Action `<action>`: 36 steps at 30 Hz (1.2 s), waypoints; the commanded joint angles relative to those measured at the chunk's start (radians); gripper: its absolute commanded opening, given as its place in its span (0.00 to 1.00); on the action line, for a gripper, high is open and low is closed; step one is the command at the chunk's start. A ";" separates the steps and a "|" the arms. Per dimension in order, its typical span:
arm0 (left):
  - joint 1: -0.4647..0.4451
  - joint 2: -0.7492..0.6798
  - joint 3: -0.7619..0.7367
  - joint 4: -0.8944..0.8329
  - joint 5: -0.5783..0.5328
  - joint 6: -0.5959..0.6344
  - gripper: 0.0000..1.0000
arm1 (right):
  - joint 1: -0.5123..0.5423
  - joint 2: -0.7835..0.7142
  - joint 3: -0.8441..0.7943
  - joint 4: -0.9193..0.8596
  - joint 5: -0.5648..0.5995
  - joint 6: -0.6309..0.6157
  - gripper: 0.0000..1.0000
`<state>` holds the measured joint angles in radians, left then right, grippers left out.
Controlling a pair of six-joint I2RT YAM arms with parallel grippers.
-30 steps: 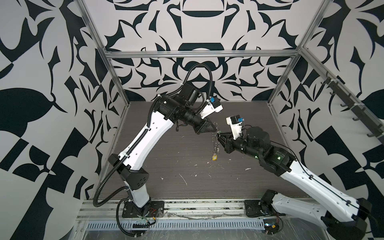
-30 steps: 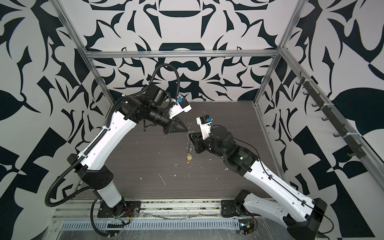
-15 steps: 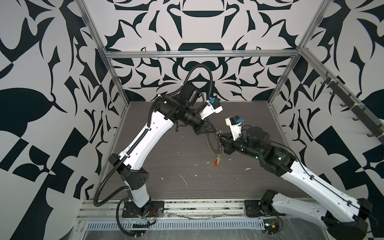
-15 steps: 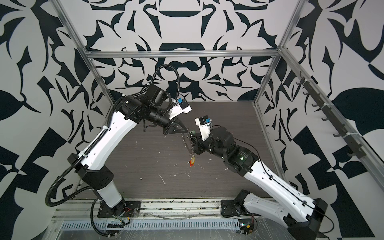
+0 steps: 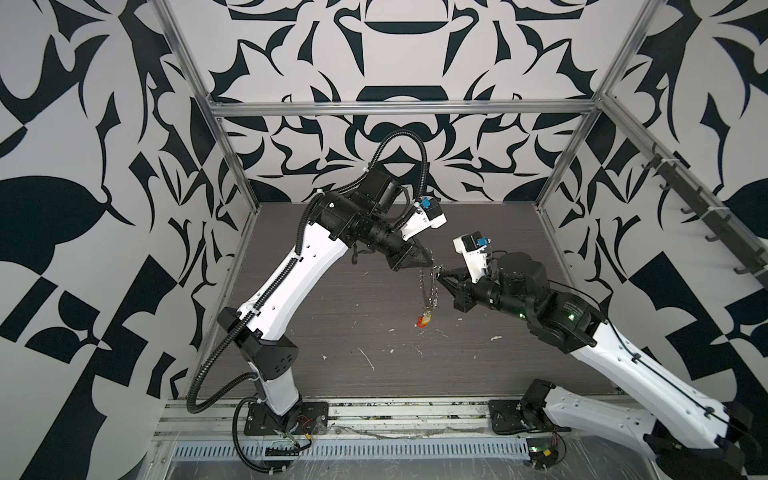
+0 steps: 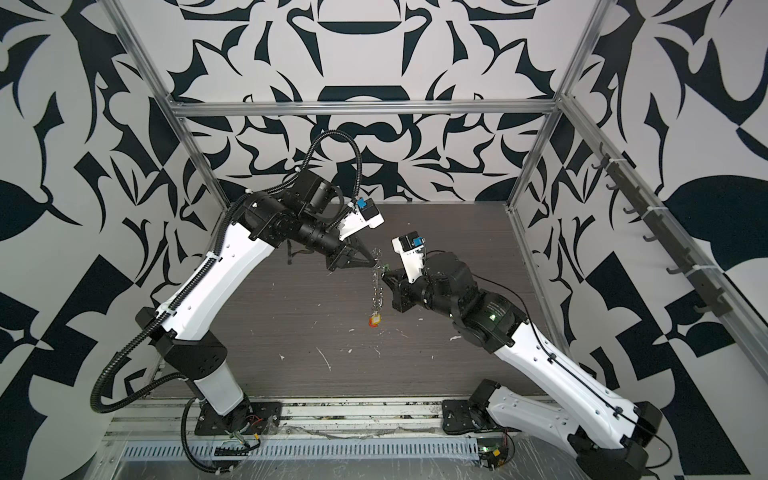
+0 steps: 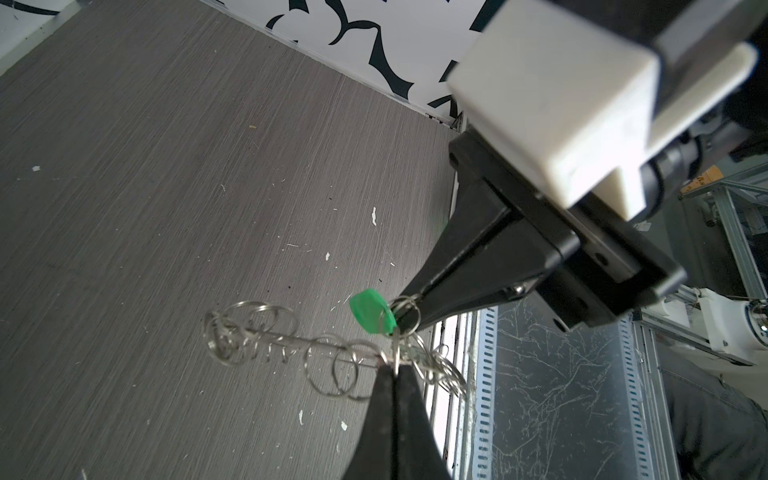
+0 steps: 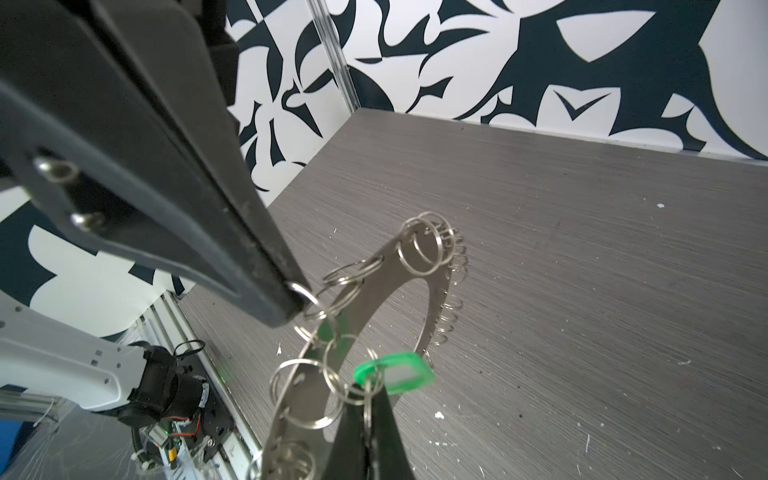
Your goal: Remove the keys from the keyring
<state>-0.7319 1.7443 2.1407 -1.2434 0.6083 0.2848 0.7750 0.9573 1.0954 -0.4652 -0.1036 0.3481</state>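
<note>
The keyring (image 5: 432, 293) hangs in the air, well clear of the worktop (image 5: 324, 316). Both top views show it edge-on, its long axis near vertical, with a red-orange tag (image 5: 423, 322) dangling at the low end. The left pincer (image 5: 430, 262) is clenched at the upper rim, apparently on one of the small rim loops, and bears the disc. The right pincer (image 8: 368, 399) sits at the opposite face, just beside the left one's tip. It is clenched on the split loop (image 8: 357, 388) that carries the green tag (image 8: 395, 372); whether a key hangs there too I cannot tell. So the right arm is the puller: its way out likely lies straight off the disc's face, back along its own fingers, while the left braces.
</note>
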 commanded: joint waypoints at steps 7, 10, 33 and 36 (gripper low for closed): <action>0.000 -0.002 -0.041 -0.016 0.007 0.017 0.00 | 0.004 0.042 0.098 -0.103 -0.053 -0.021 0.00; 0.000 -0.004 -0.057 -0.007 0.004 0.015 0.00 | 0.004 0.057 0.114 -0.111 -0.062 -0.023 0.00; 0.000 -0.022 -0.027 -0.007 0.058 -0.013 0.00 | 0.005 0.026 0.086 -0.131 -0.020 -0.020 0.00; 0.000 -0.023 -0.032 -0.008 0.075 -0.017 0.00 | 0.005 0.027 0.086 -0.129 0.000 -0.025 0.00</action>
<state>-0.7326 1.7443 2.0792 -1.2346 0.6334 0.2779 0.7750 1.0008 1.1835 -0.6250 -0.1371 0.3363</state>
